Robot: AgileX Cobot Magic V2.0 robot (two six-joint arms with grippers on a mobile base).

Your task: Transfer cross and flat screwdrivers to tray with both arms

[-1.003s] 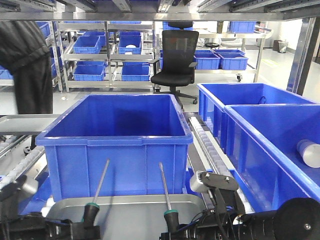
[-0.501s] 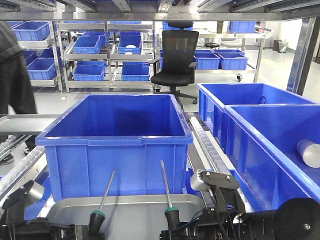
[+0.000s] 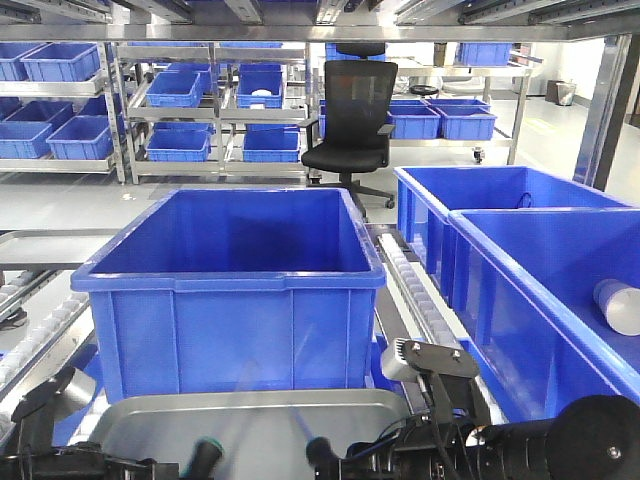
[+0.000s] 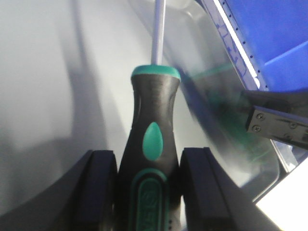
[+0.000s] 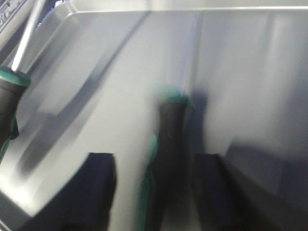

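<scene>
Both screwdrivers have dropped since half a second ago: their shafts then stood tilted up in front of the big blue bin, and now in the front view they are only faint motion streaks low over the tray, with two dark blurred handle tops at the bottom edge. From the left wrist, the left screwdriver shows sharply, its black-and-green handle wedged between the two fingers of the left gripper, pads tight against it, shaft running up and cut off at the top edge, tray metal behind it. From the right wrist, the right screwdriver is smeared by motion; it is dropping between the open dark pads of the right gripper toward the tray floor, and the pads no longer grip it, as a pale gap shows on the left side. Which tip is cross and which flat is not visible.
</scene>
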